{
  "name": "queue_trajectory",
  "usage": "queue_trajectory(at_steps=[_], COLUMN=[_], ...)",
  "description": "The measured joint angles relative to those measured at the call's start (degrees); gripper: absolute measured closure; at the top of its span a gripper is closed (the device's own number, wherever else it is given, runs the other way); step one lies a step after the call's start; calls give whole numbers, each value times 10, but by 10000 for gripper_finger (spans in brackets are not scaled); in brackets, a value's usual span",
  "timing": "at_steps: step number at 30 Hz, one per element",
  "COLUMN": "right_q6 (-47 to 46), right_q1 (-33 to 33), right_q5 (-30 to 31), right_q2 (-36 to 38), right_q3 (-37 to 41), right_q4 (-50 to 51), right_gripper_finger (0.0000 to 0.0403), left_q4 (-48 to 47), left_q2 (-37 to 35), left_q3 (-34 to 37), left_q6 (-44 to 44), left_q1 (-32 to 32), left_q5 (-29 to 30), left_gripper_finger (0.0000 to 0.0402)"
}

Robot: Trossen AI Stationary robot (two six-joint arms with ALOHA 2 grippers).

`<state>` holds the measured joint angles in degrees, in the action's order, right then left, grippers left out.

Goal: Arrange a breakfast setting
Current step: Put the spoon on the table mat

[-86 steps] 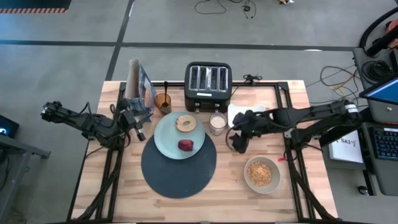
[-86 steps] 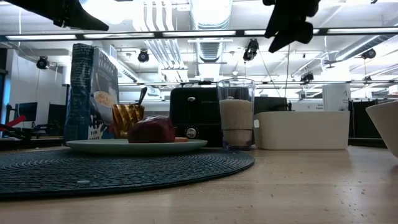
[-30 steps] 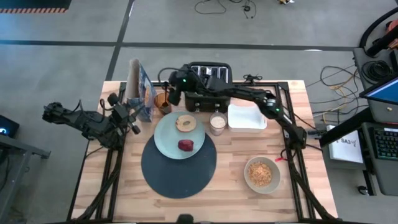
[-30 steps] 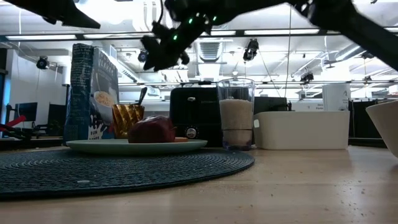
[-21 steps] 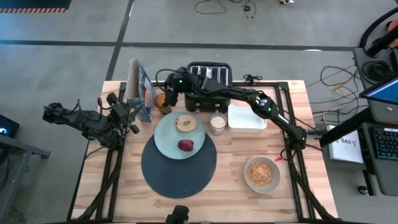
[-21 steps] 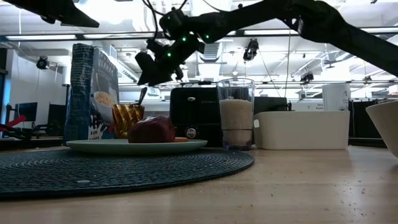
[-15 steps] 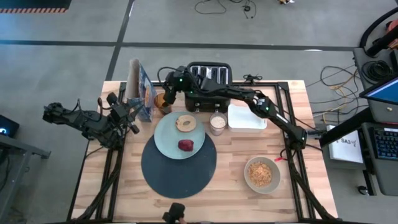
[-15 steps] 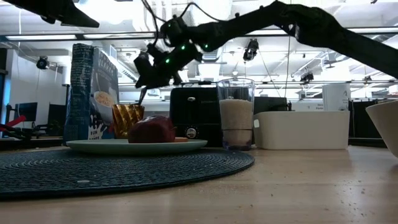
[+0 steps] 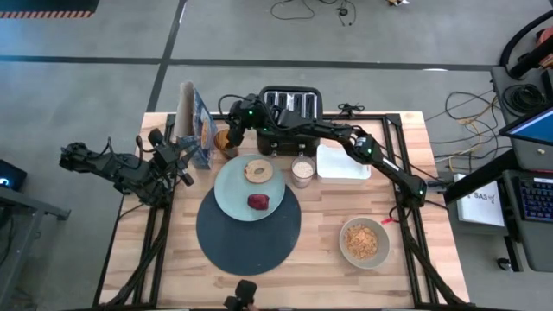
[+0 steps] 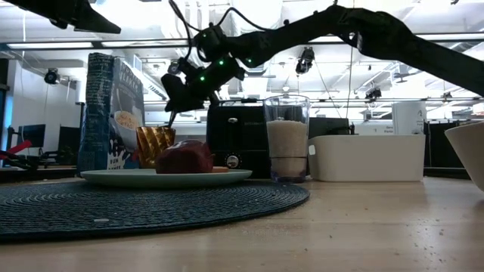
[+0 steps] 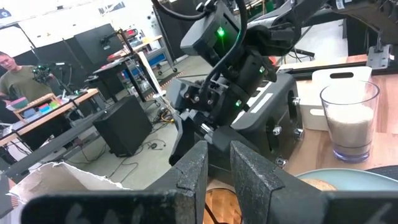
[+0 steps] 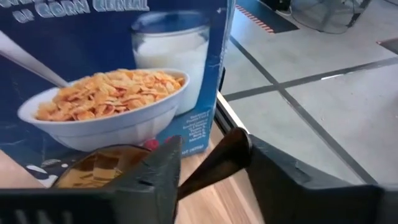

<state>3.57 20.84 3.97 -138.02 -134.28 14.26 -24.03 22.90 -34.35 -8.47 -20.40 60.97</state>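
Right arm is stretched way out, from the right edge of the surface [image 9: 173, 259] across the toaster [image 9: 290, 112] to the upper left of the high view. The right hand [image 9: 232, 131] is tipped down over the amber cup [image 10: 155, 143] next to the cereal box [image 9: 194, 125]. From its wrist cam, the two fingers [image 12: 155, 177] are apart with the dark spoon [image 12: 211, 167] handle poking up between them. The handle sits against one finger with a gap on the other side, so it's around the handle but not clamped on it.

Left arm is parked off the left edge, bent. Its left hand [image 11: 219, 149] is up in the air pointing toward the cup, fingers nearly together with just a thin slit and nothing in them.

Count, one of each:
- round dark placemat [image 9: 248, 238], lower centre
- pale plate [image 9: 233, 194], half on the mat's upper edge
- bagel [image 9: 257, 170] and dark-red fruit [image 9: 257, 202], both on the plate
- glass of white grains, just right of the plate
- beige bowl [image 9: 364, 242] with cereal, lower right, well apart from the mat
- white tray [image 9: 343, 161], right of the glass
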Motion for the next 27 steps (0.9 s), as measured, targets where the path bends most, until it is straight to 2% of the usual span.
queue_trajectory(at_steps=[7,12,27], right_q6=[3,2,6], right_q1=[-2,-2,-10], right_q5=[0,-4,-14], right_q2=[0,1,28], right_q3=[-1,-3,-3], right_q4=[3,-1,8], right_gripper_finger=[332,373,387], left_q4=[0,0,3], left_q2=[0,0,0], left_q3=[0,0,0], left_q6=[0,0,0], left_q1=[0,0,0], left_q5=[0,0,0], left_gripper_finger=[349,349,349])
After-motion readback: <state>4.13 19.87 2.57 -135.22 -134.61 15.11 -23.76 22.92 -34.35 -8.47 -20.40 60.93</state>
